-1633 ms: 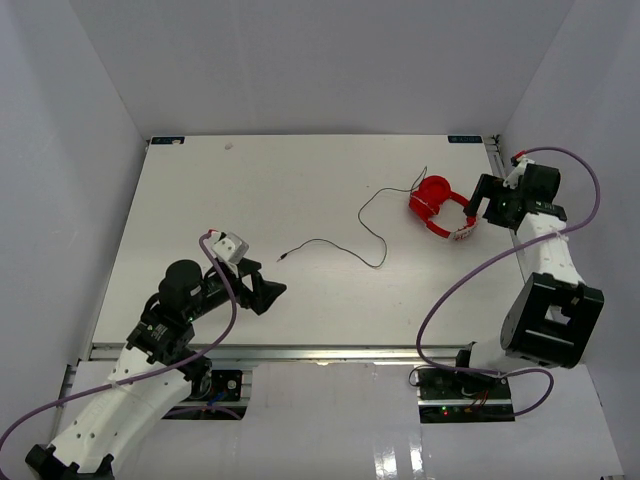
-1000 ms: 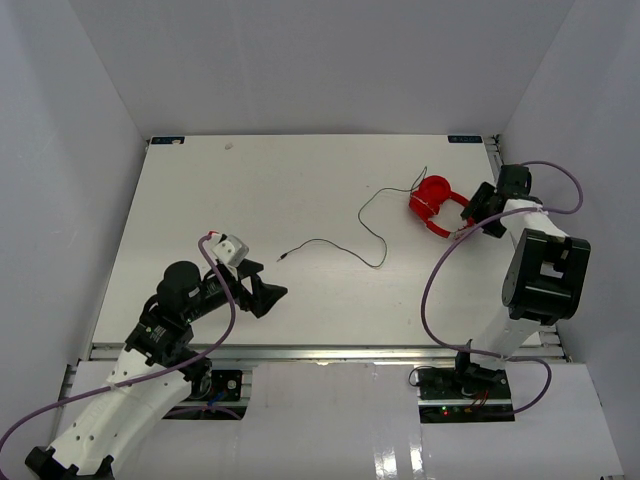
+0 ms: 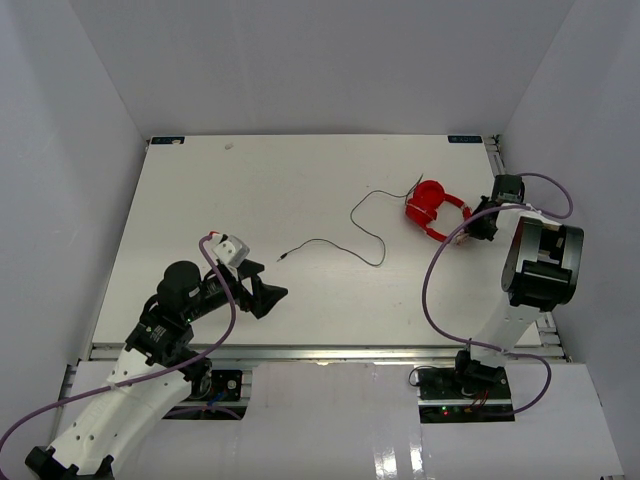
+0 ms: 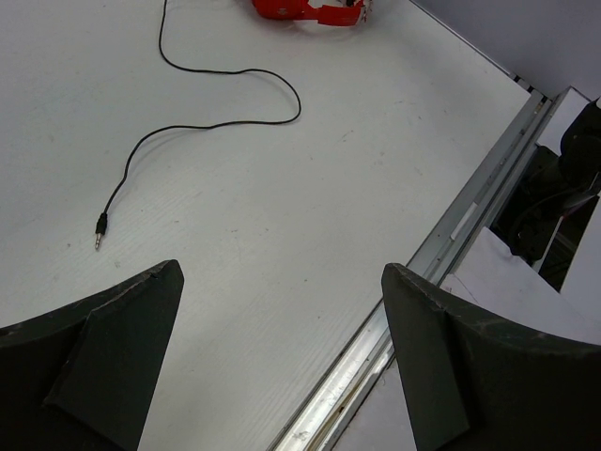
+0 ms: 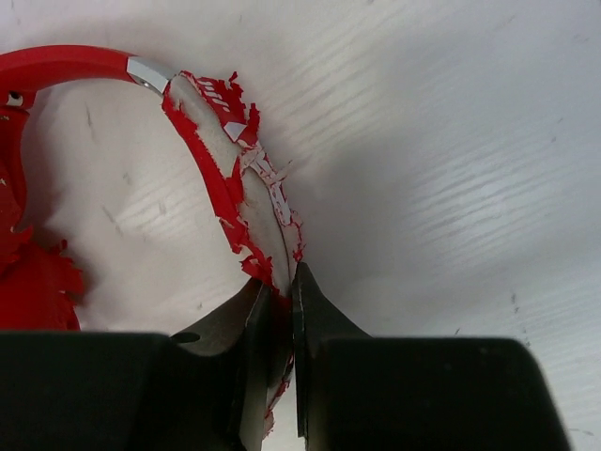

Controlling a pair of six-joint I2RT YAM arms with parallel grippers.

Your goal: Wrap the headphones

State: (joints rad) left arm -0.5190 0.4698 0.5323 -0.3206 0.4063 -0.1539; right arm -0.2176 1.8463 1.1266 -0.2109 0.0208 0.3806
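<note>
The red headphones lie at the table's right side, their peeling red-and-white headband curving toward my right arm. My right gripper is shut on that headband, which is pinched between the two fingers in the right wrist view. The thin black cable trails left from the cups across the table and ends in a small plug. My left gripper hovers open near the front left, nothing between its fingers, with the plug just ahead of it.
The table's metal front rail runs along the right side of the left wrist view. Purple robot cables loop beside the right arm. White walls enclose the table on three sides.
My right gripper has closed onto the headband, and the headphones and nearby cable have shifted slightly left. The left arm has stayed still.
</note>
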